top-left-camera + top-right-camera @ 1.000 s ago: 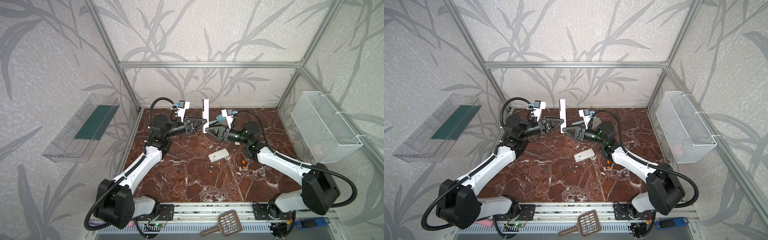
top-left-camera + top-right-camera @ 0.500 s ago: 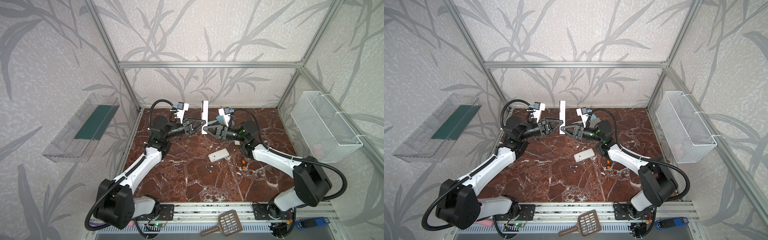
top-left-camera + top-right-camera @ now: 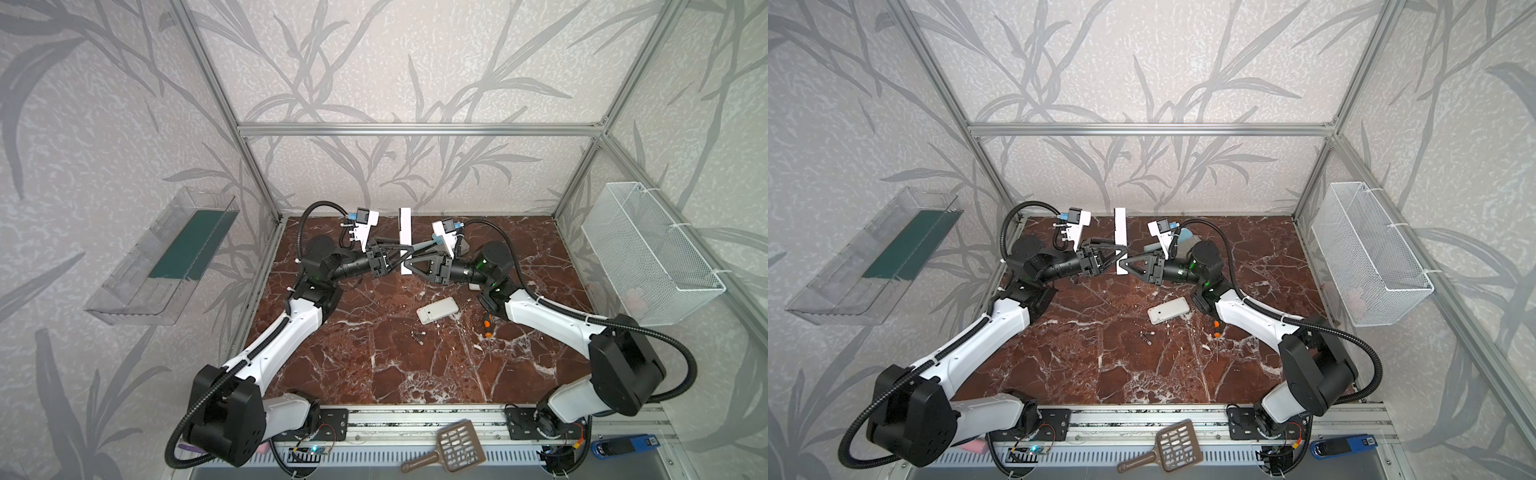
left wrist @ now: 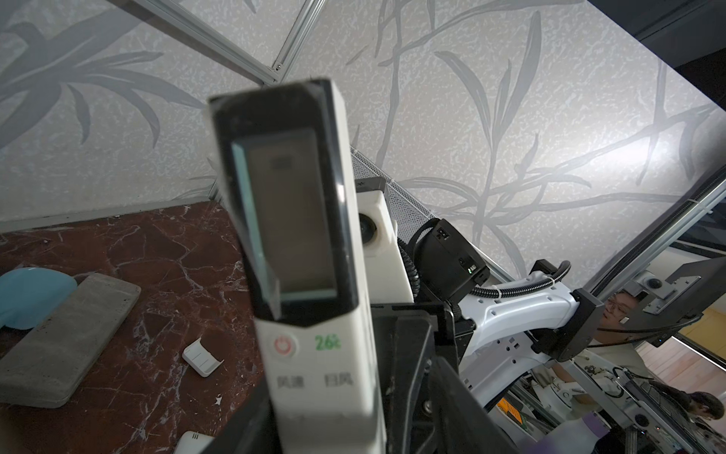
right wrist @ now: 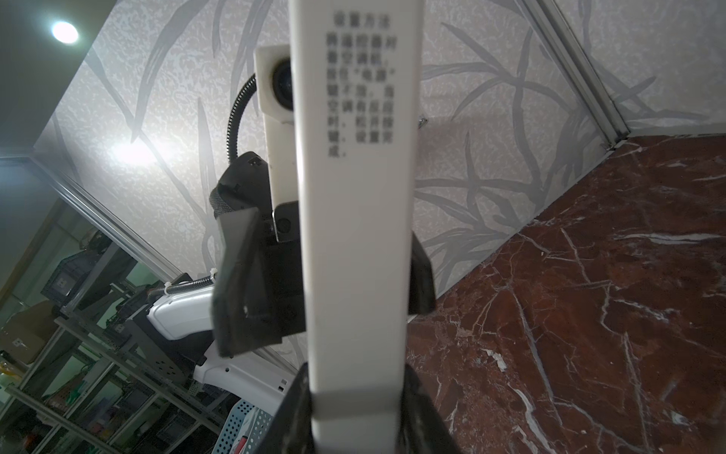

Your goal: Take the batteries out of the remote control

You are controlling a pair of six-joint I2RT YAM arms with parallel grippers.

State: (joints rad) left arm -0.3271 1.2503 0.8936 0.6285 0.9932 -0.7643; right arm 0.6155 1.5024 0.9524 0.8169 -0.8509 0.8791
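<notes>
**Top views.** The remote control (image 3: 405,229) stands upright in the air at 12 o'clock over the table (image 3: 374,374), between the 2 arms. The right gripper (image 3: 406,266) reaches in from 3 o'clock and clamps its lower end. The left gripper (image 3: 410,250) reaches in from 9 o'clock, just above. 2 dark batteries (image 3: 417,335) lie loose on the marble near the centre. They are at 7 o'clock of a second remote (image 3: 437,310) lying flat, and an orange-handled screwdriver (image 3: 487,326) lies at 4 o'clock of it.

**Left wrist view.** The display face of the remote control (image 4: 306,275) stands tall in the middle of the frame. A detached battery cover (image 4: 202,357) lies on the table beyond it.

**Right wrist view.** The printed back of the remote control (image 5: 357,236) rises from between the right gripper's jaws, which press both its edges. The left gripper's jaws straddle the body, spread wider than it, with 1 finger (image 5: 243,283) clear of the edge. The battery bay is hidden, so whether any cell is inside cannot be told.

**Technique (judgement).** The step reads as a handover to the right gripper. The clamp should be firm before the left gripper backs straight off. The next grip should sit away from the bay. The bay should then be tipped downward over bare marble.
</notes>
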